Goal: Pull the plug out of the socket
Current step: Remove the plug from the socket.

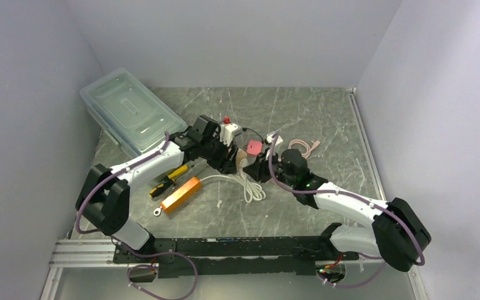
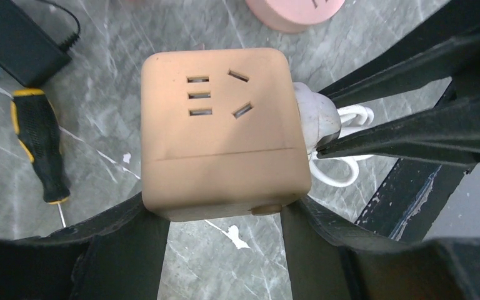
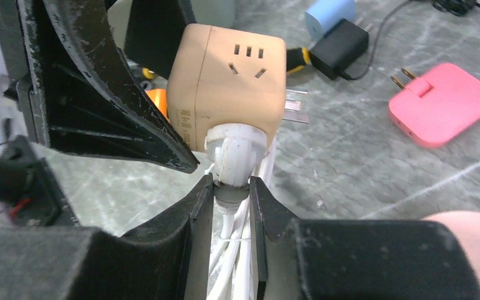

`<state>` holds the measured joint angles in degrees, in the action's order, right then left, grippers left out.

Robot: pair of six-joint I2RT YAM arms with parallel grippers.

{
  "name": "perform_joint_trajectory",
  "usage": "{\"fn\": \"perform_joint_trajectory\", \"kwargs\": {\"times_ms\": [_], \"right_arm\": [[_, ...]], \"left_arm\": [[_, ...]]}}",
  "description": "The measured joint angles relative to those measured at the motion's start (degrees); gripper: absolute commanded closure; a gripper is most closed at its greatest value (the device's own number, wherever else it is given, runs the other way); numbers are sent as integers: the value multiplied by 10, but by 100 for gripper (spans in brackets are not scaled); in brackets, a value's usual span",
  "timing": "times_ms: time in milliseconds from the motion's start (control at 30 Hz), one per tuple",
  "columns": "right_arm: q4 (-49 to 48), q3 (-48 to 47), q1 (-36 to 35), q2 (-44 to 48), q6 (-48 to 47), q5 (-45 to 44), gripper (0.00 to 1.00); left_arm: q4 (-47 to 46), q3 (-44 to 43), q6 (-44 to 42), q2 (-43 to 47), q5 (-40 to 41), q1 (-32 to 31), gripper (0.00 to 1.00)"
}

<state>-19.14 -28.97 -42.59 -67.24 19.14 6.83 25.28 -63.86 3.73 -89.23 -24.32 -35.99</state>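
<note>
The socket is a tan cube point(image 2: 222, 131) with slots on its top, also in the right wrist view point(image 3: 225, 81) and at mid-table in the top view point(image 1: 240, 156). A white plug point(image 3: 234, 153) sits seated in its side face; in the left wrist view it shows on the cube's right point(image 2: 315, 115). My left gripper point(image 2: 225, 209) is shut on the cube's two lower sides. My right gripper point(image 3: 231, 187) is shut on the plug's grey neck, where the white cord point(image 3: 228, 262) leaves it. The two grippers meet at mid-table in the top view.
A clear lidded bin point(image 1: 128, 109) stands at the back left. A yellow-black screwdriver point(image 1: 169, 180) and an orange tool point(image 1: 181, 194) lie left of the socket. A pink adapter point(image 3: 444, 103), a black adapter point(image 3: 340, 47), a pink cable coil point(image 1: 304, 147) and the white cord's bundle point(image 1: 250, 186) lie nearby.
</note>
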Motion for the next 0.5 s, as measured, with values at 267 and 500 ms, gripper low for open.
{"fn": "perform_joint_trajectory", "kwargs": {"times_ms": [267,500], "right_arm": [[-62,4,62,-11,23,168,100],[-27,-12,12,-22,16,73,94]], "left_arm": [[-4,7,-18,40,-3,5,100],[10,9,-16,34,12,6,100]]}}
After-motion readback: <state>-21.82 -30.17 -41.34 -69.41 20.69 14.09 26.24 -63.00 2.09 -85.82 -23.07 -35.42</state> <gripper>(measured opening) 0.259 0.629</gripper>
